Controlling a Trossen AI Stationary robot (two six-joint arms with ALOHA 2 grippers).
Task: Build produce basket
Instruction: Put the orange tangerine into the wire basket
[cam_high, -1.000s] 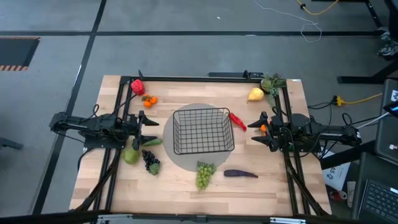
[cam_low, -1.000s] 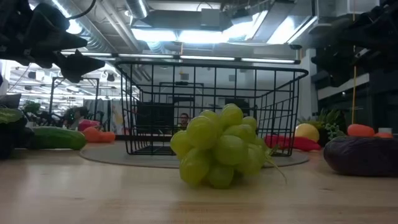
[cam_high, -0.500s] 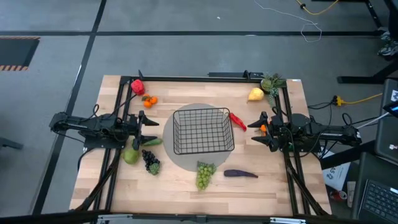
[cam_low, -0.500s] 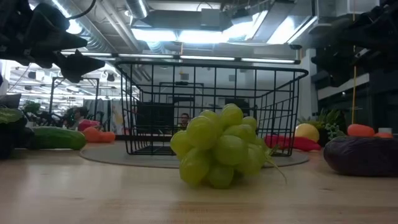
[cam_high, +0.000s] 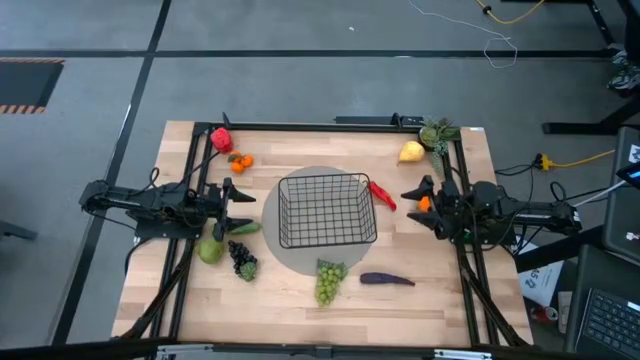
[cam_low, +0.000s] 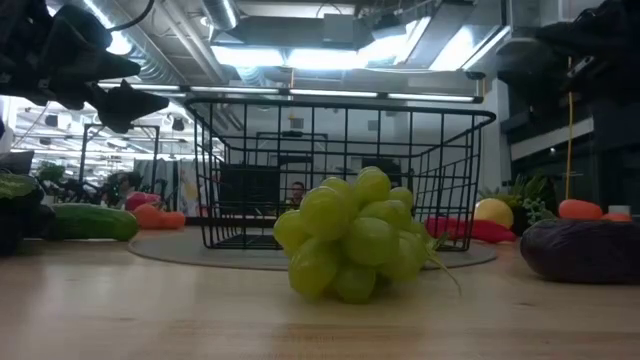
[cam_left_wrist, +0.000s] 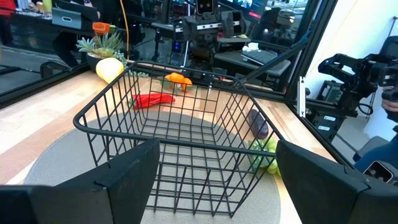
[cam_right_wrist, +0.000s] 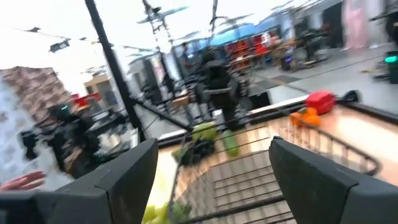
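Black wire-mesh basket (cam_high: 325, 210), open side up, sits on a grey round mat (cam_high: 290, 255) at mid-surface, holding nothing; no legible writing shows. Purple eggplant (cam_high: 386, 279) lies with its long axis across the surface, just beside the green grape bunch (cam_high: 327, 280). Red chili (cam_high: 382, 194) lies slanted beside the basket's right wall. Left gripper (cam_high: 236, 204) and right gripper (cam_high: 414, 206) flank the basket, jaws spread wide, gripping nothing.

1. One basket (cam_high: 327, 209), black wire mesh.
2. Two grape bunches: green grapes (cam_high: 327, 280) and purple grapes (cam_high: 243, 259).
3. One red pepper (cam_high: 221, 139), one red chili (cam_high: 382, 193).
4. One yellow pear (cam_high: 411, 152), one green apple (cam_high: 210, 250).
5. One cucumber (cam_high: 244, 228), one eggplant (cam_high: 386, 279).
6. Two grippers: left gripper (cam_high: 243, 207), right gripper (cam_high: 410, 205).
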